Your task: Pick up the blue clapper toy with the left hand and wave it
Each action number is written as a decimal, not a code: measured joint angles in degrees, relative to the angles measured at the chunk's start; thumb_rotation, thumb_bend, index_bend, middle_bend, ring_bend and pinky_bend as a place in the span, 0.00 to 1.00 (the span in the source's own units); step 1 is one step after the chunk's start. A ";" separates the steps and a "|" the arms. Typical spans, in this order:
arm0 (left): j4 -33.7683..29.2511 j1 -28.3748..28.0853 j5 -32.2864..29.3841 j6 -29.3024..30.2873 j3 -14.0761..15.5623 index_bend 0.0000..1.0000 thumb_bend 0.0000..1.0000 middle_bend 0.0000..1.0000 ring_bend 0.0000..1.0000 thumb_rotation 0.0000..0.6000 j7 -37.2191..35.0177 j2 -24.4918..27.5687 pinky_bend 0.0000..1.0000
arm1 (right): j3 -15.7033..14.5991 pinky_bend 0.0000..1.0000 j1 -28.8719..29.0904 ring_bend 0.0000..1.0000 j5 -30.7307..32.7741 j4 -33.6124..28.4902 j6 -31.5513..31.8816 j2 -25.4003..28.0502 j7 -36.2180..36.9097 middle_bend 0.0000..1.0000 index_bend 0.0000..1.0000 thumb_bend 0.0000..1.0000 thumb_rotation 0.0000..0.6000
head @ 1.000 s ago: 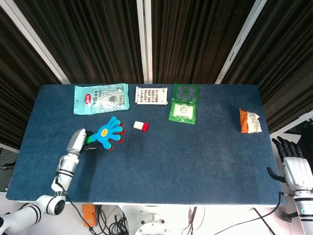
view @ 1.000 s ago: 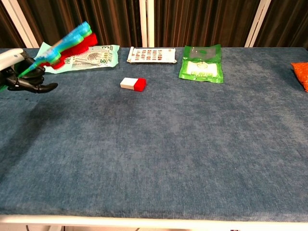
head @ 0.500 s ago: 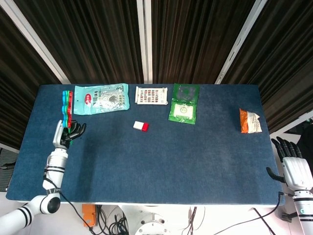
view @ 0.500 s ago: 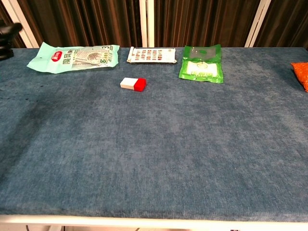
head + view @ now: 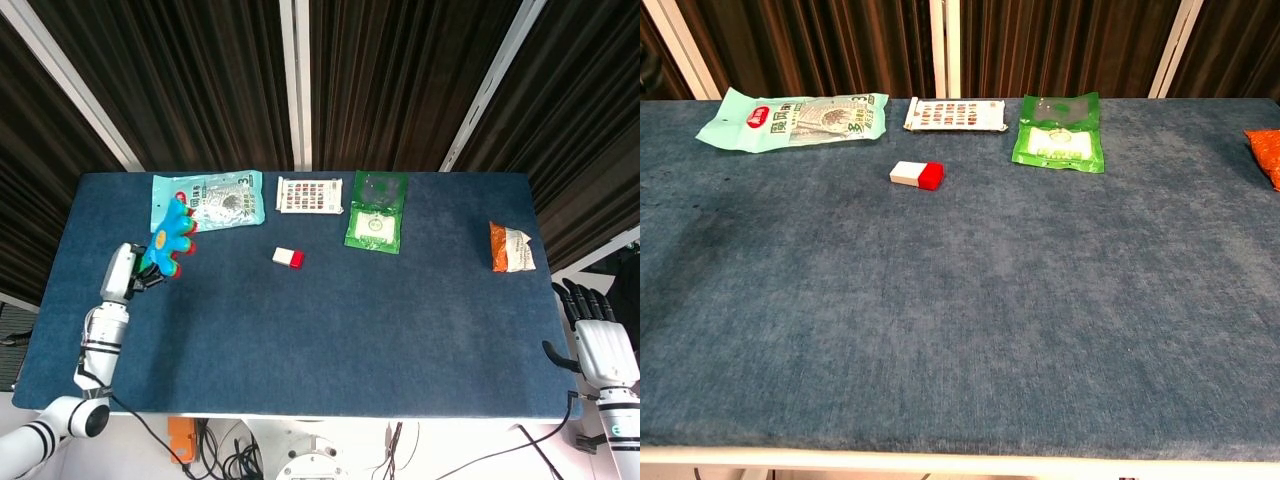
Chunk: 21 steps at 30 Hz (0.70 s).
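Along the table's [image 5: 960, 330] far edge, three packets [image 5: 792, 117] [image 5: 954, 114] [image 5: 1058, 131]; small block [image 5: 917, 175] before them; snack bag [image 5: 510, 247] far right.

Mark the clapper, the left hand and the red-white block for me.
clapper [image 5: 172, 236], head view, blue palm of the toy.
left hand [image 5: 133, 274], head view, middle of the hand at the handle.
red-white block [image 5: 917, 175], chest view, seam between white and red halves.

A robot test lab: a blue-covered table [image 5: 330, 330] before dark curtains [image 5: 390, 80], with cables [image 5: 215, 455] trailing beneath its front edge.
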 measured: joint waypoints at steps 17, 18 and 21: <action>-0.75 -2.17 3.52 -0.64 3.94 1.00 0.75 1.00 1.00 1.00 10.43 2.47 1.00 | 0.07 0.00 -0.05 0.00 0.26 -0.04 0.01 0.25 0.23 0.00 0.00 0.22 1.00; -1.71 -2.02 2.74 -1.05 3.38 1.00 0.75 1.00 1.00 1.00 6.09 2.82 1.00 | 0.07 0.00 -0.05 0.00 0.30 -0.01 -0.01 0.23 0.26 0.00 0.00 0.22 1.00; -4.89 -1.43 0.33 -2.95 1.30 1.00 0.76 1.00 1.00 1.00 -11.16 4.33 1.00 | 0.00 0.00 -0.02 0.00 0.37 0.15 -0.26 0.05 0.33 0.00 0.00 0.22 1.00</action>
